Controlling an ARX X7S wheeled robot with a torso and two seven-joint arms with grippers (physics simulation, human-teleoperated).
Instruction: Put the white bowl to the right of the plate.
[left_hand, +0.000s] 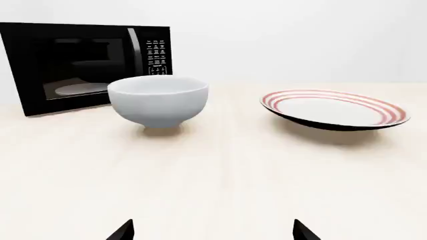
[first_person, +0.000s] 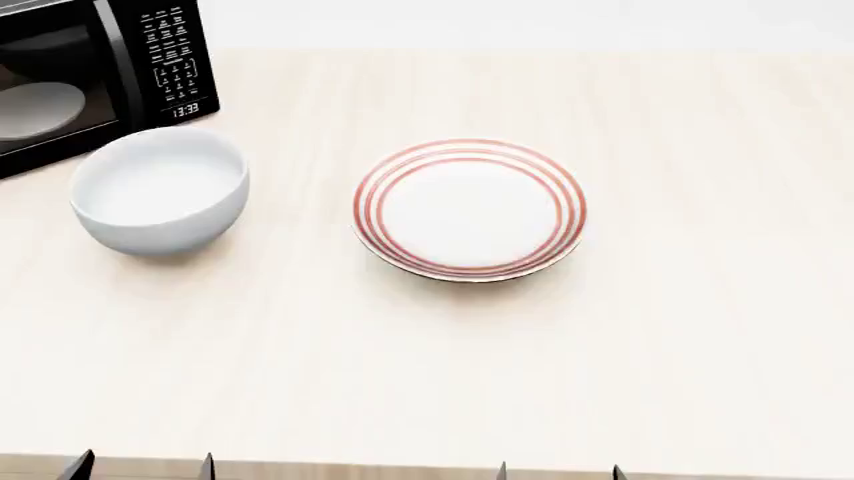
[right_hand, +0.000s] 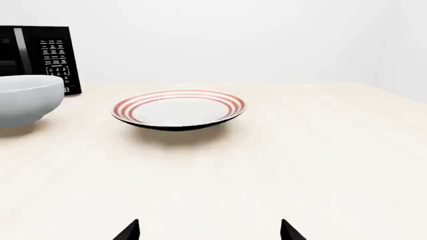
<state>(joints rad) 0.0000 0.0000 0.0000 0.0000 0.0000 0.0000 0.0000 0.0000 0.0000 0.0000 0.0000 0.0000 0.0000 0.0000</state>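
The white bowl (first_person: 160, 190) stands upright on the pale wooden table, left of the plate (first_person: 469, 208) and just in front of the microwave. The bowl also shows in the left wrist view (left_hand: 158, 100) and at the edge of the right wrist view (right_hand: 27, 99). The red-ringed plate lies flat mid-table and shows in both wrist views (left_hand: 333, 109) (right_hand: 178, 108). My left gripper (first_person: 143, 468) is open and empty at the table's near edge, well short of the bowl. My right gripper (first_person: 558, 472) is open and empty at the near edge, short of the plate.
A black microwave (first_person: 87, 70) stands at the far left with its pale turntable disc (first_person: 34, 108) visible inside; it also shows in the left wrist view (left_hand: 80, 62). The pale table (first_person: 707, 250) stretches bare to the right of the plate.
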